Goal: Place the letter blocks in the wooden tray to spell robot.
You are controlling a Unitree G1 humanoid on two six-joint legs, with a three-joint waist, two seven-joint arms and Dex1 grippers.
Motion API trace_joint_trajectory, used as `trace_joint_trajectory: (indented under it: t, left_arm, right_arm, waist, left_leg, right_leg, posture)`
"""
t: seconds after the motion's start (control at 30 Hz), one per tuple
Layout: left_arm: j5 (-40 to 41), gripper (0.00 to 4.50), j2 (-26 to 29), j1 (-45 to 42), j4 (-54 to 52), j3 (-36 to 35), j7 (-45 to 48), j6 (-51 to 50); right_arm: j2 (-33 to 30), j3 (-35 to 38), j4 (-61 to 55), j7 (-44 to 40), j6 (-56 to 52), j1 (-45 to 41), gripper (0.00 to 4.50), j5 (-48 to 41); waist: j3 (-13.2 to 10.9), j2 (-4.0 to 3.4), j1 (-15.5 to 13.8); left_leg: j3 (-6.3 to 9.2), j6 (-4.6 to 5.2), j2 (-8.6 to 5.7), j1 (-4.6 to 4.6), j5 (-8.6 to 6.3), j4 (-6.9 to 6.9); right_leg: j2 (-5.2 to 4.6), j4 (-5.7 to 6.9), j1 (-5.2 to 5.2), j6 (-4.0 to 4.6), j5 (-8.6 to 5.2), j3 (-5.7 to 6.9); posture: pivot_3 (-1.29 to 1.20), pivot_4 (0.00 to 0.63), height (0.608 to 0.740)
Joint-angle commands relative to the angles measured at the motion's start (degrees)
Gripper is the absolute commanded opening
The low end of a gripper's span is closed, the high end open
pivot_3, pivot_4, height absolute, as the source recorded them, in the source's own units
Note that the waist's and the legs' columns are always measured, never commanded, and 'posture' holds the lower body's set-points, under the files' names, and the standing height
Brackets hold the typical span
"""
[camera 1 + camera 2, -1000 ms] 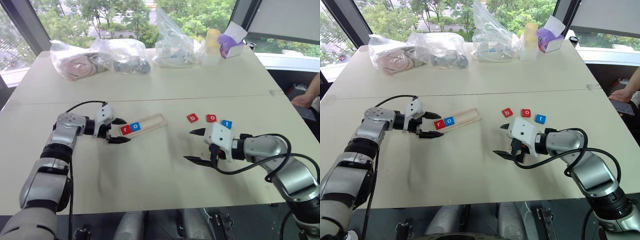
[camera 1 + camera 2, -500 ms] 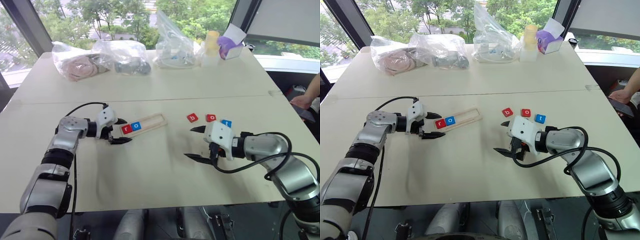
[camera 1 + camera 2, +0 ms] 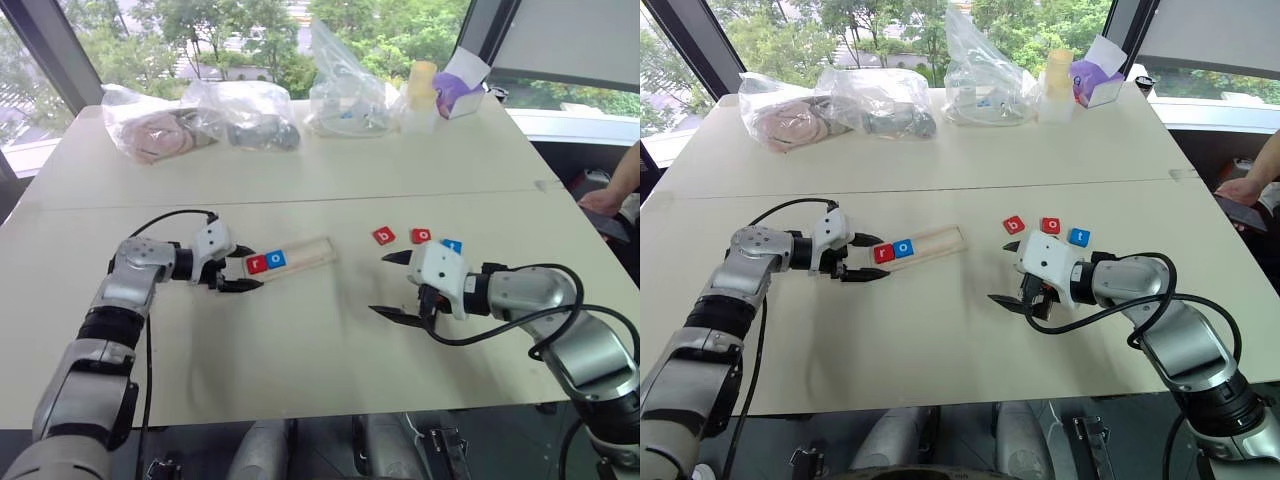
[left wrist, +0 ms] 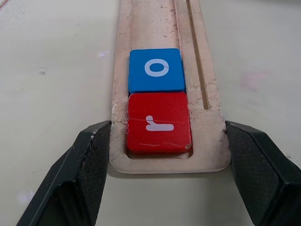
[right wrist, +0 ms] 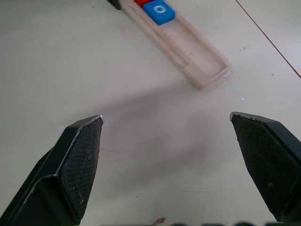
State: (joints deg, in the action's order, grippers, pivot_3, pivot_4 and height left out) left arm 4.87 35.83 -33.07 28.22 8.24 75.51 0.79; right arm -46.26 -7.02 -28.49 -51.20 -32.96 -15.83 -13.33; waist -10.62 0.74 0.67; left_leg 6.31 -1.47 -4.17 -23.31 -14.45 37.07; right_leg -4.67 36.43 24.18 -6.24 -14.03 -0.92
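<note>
Lying on a cream table (image 3: pixel 330 170) beside windows (image 3: pixel 250 40), clear bags (image 3: pixel 240 110)

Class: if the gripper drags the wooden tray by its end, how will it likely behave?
The wooden tray looks rigid, so it should probably slide flat rather than bend. The left gripper clamps only one end, so the far end may swing. The r block and o block sit recessed, likely staying put.

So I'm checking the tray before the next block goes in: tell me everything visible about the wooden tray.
The wooden tray is a long, narrow pale-wood holder with rounded corners and a shallow slot. It lies flat on the table, angled. At its near end sit a red r block and a blue o block, touching; the remaining slot is bare. The left gripper is shut on that end, one finger against each side.
</note>
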Motion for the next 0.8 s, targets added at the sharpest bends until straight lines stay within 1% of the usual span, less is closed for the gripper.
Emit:
trace_joint_trajectory:
  t: [0.03,0.2,0.33,0.5,0.63,0.73,0.8]
  left_arm:
    - [0.62,3.13,0.30,4.63,-8.37,3.47,2.96,-2.83]
    - [2.90,3.13,1.78,11.11,-22.47,4.40,2.96,-8.19]
    - [4.35,3.13,3.07,14.72,-28.73,4.13,2.26,-11.23]
    - [3.97,3.13,4.38,18.57,-31.84,3.97,0.14,-10.54]
    - [2.97,3.13,4.10,19.24,-31.51,3.89,-2.69,-9.08]
    - [3.55,3.13,4.09,19.81,-31.65,3.84,-3.57,-9.79]
    - [3.77,4.19,4.16,20.35,-31.77,3.79,-4.12,-10.25]
  right_arm:
    - [-0.86,1.01,-0.43,-0.16,1.25,-1.03,4.50,0.36]
    - [-1.22,1.42,0.37,-0.56,1.89,-1.18,4.50,0.83]
    - [-1.25,1.27,0.47,-0.68,1.94,-1.32,4.50,0.94]
    - [-0.96,0.72,1.02,-1.01,2.46,-1.74,4.50,1.27]
    - [-0.74,0.40,1.55,-1.23,2.78,-2.21,4.50,1.49]
    - [-0.47,0.06,2.03,-1.32,3.08,-2.67,4.50,1.57]
    - [0.06,-0.03,2.40,-1.16,3.12,-2.97,4.50,1.36]
  waist:
    - [0.01,-0.01,-0.09]
    - [0.01,-0.01,-0.09]
    - [0.01,-0.02,-0.07]
    - [0.01,-0.02,-0.04]
    - [0.01,-0.03,-0.08]
    - [0.01,-0.03,-0.08]
    - [0.02,-0.04,-0.08]
  left_leg:
    - [0.00,0.00,0.00,0.00,0.00,0.00]
    - [0.00,0.01,0.00,0.00,0.00,0.00]
    - [0.00,0.01,0.01,0.00,-0.01,-0.01]
    - [0.00,0.01,0.03,0.00,-0.01,-0.01]
    - [-0.01,0.01,0.03,0.00,-0.01,0.00]
    - [-0.01,0.00,0.04,0.01,0.00,0.00]
    - [-0.01,0.00,0.04,0.01,0.00,0.00]
  right_leg:
    - [0.00,-0.01,0.00,0.00,0.00,-0.01]
    - [-0.02,-0.01,-0.01,0.00,0.00,-0.02]
    - [-0.02,-0.01,0.00,0.01,0.00,-0.04]
    - [-0.03,-0.03,0.01,0.02,0.00,-0.04]
    - [-0.04,-0.03,0.01,0.05,0.02,-0.04]
    - [-0.04,-0.03,0.01,0.06,0.03,-0.04]
    - [-0.03,-0.03,0.01,0.07,0.04,-0.04]
  posture:
    - [0.00,0.150,0.740]
    - [0.00,0.150,0.740]
    - [0.00,0.150,0.740]
    - [0.00,0.150,0.740]
    - [0.00,0.150,0.740]
    - [0.00,0.150,0.740]
    - [0.00,0.150,0.740]
